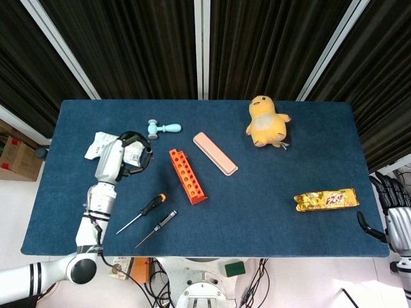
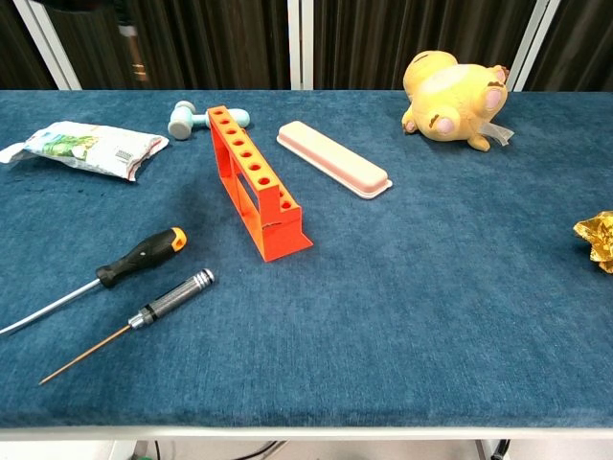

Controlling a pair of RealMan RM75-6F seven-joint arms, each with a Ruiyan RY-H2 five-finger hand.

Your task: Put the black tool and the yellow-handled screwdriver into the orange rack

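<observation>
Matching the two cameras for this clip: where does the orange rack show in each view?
Head view: the rack lies left of centre, running diagonally, just right of the left hand.
Chest view: the rack stands left of centre, running away from the camera.
Shared landmark: the pink case lies just right of the rack in both.
</observation>
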